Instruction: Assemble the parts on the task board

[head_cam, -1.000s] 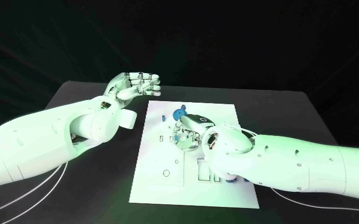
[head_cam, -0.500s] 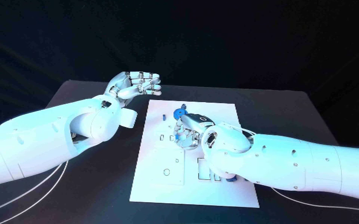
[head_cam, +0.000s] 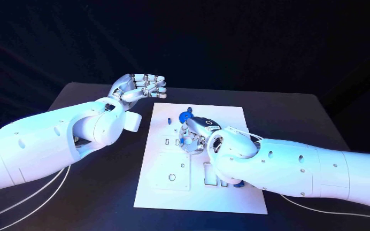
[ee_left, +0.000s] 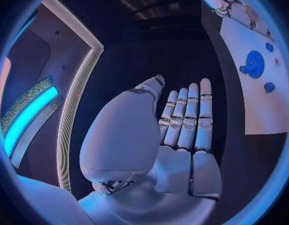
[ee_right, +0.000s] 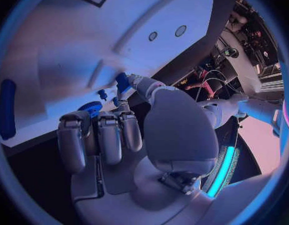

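The task board (head_cam: 202, 159) lies mid-bench, long axis running from six to twelve o'clock. A blue gear (head_cam: 185, 117) sits near its twelve o'clock end, with small blue parts (ee_left: 268, 87) beside it and another blue piece (head_cam: 241, 184) at about five o'clock, just beside the right forearm. Since a second ago almost nothing has moved, so the current placement looks unfinished. The right hand (head_cam: 194, 135) stays low over the board's centre, just at six o'clock of the gear, fingers curled; in the wrist view it seems to pinch a small blue part (ee_right: 122, 81), though I cannot be certain. The left hand (head_cam: 139, 87) still hovers off the board at ten o'clock, fingers partly curled together, holding nothing.
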`<action>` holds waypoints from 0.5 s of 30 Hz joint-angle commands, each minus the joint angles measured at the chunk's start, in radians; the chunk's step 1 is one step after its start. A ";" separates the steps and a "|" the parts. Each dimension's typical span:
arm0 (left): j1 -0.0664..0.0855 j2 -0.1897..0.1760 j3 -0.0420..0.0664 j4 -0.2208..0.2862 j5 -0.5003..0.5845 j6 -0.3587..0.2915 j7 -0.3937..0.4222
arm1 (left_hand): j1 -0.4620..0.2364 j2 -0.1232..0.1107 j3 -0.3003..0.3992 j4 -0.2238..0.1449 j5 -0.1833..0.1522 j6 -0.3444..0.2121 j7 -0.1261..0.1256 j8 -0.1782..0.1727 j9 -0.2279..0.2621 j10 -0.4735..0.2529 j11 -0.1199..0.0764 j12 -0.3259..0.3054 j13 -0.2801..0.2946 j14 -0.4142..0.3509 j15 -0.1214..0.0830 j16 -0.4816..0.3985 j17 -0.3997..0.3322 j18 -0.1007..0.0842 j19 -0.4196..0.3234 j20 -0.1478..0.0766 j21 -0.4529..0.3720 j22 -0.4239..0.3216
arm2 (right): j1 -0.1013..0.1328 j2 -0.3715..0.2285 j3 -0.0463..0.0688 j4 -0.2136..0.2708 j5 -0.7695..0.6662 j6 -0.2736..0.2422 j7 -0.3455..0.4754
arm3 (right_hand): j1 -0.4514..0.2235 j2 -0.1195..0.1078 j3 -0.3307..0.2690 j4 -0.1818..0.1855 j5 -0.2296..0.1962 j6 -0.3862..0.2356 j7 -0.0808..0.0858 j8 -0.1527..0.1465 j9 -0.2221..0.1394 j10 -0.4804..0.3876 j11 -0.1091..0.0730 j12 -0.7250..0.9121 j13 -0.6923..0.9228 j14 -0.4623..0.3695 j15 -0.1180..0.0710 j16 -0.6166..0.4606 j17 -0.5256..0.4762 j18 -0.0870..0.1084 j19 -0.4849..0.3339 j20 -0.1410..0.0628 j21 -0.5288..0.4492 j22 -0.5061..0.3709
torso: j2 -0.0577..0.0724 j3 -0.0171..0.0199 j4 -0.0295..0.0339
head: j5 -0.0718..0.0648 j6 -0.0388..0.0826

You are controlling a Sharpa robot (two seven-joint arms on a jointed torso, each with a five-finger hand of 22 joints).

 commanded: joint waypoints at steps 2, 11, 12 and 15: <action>0.001 0.001 0.001 0.002 -0.005 0.019 0.003 | -0.004 0.003 0.001 -0.006 -0.006 -0.006 0.006 -0.004 0.002 -0.004 0.004 -0.002 0.000 -0.007 -0.001 -0.003 0.001 0.002 -0.006 -0.002 0.006 0.002 | -0.003 0.001 -0.002 -0.003 -0.017 -0.003 0.012 | -0.001 0.001 -0.007 0.000 0.002 -0.003 -0.002 0.013 0.048 0.033 -0.004 -0.005 0.174 0.100 -0.007 0.000 0.244 -0.014 0.108 -0.007 0.004 0.263 | 0.001 0.0006 -0.0009 | 0.001 -0.001; 0.001 0.001 0.001 0.000 -0.007 0.021 0.001 | -0.004 0.003 0.001 -0.006 -0.006 -0.006 0.006 -0.004 0.002 -0.004 0.004 -0.002 0.000 -0.007 -0.001 -0.003 0.001 0.002 -0.006 -0.002 0.006 0.002 | -0.005 0.002 -0.002 -0.006 -0.017 -0.005 0.019 | -0.004 -0.005 -0.009 -0.001 0.003 -0.008 0.000 0.011 0.047 0.029 -0.003 -0.011 0.170 0.099 -0.006 -0.001 0.242 -0.014 0.108 -0.006 0.004 0.263 | 0.000 0.0006 -0.0001 | 0.000 -0.003; 0.001 0.001 0.001 0.000 -0.007 0.021 0.001 | -0.004 0.003 0.001 -0.006 -0.006 -0.006 0.006 -0.004 0.002 -0.004 0.004 -0.002 0.000 -0.007 -0.001 -0.003 0.001 0.002 -0.006 -0.002 0.006 0.002 | -0.005 0.002 -0.002 -0.006 -0.017 -0.005 0.020 | -0.004 -0.005 -0.009 -0.001 0.003 -0.008 0.000 0.011 0.047 0.029 -0.003 -0.011 0.170 0.099 -0.006 -0.001 0.242 -0.014 0.108 -0.006 0.004 0.263 | 0.000 0.0008 0.0000 | 0.000 -0.003; 0.001 0.001 0.001 -0.001 -0.008 0.021 0.001 | -0.004 0.003 0.001 -0.006 -0.006 -0.006 0.006 -0.004 0.002 -0.004 0.004 -0.002 0.000 -0.007 -0.001 -0.003 0.001 0.002 -0.006 -0.002 0.006 0.002 | -0.006 0.002 -0.002 -0.006 -0.017 -0.004 0.020 | -0.004 -0.005 -0.009 -0.001 0.003 -0.008 0.000 0.011 0.047 0.029 -0.003 -0.011 0.170 0.099 -0.006 -0.001 0.242 -0.014 0.108 -0.006 0.004 0.263 | 0.000 0.0009 0.0001 | 0.001 -0.003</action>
